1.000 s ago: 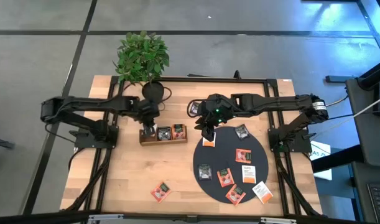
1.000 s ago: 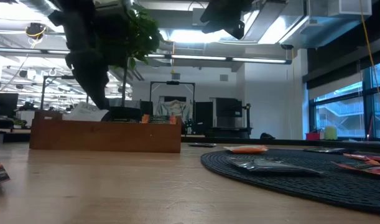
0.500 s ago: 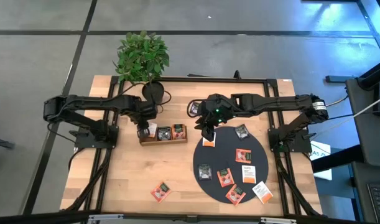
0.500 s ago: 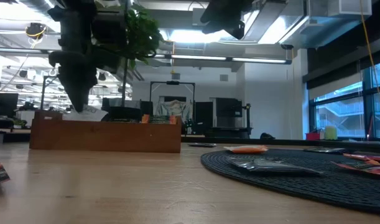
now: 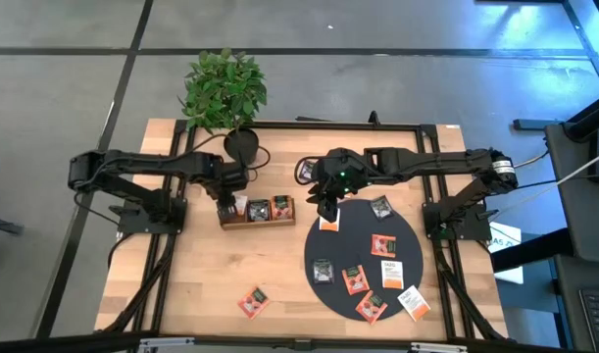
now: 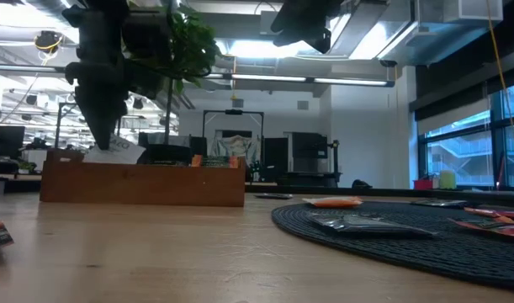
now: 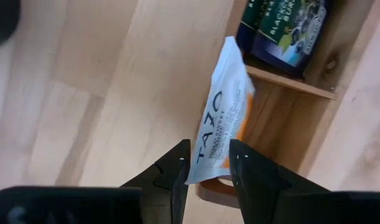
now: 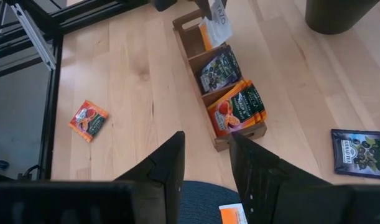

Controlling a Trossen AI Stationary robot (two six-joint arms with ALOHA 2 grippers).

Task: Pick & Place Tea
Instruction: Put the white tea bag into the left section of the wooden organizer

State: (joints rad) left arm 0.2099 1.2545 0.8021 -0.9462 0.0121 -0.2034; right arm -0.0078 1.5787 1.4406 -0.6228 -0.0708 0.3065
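My left gripper (image 7: 205,165) is part open around a white square paper tea sachet with orange print (image 7: 222,134), at its lower edge. The sachet rests tilted in the end compartment of the brown wooden three-compartment tray (image 7: 314,87), part of it past the tray's outer wall, above bare table.

Judgement: this is the placing step. To do it well I should get the whole sachet between the walls and square it. Left as it is, it may tip out over the wall.

Next compartment: dark blue-black sachets (image 7: 289,28). The right wrist view shows red-orange sachets (image 8: 239,107) in the far compartment.

My right gripper (image 8: 205,162) hovers above the near rim of the large black round woven mat (image 5: 409,245); fingers apart, nothing between them. Waiting.

Farther out, loose sachets lie on the mat, among them a dark one (image 5: 380,207) and a white one (image 5: 391,274). A red-orange sachet (image 5: 252,300) sits on the pale wood table (image 5: 191,284), well apart from the tray. Leafy green potted plant (image 5: 224,90) behind the tray.
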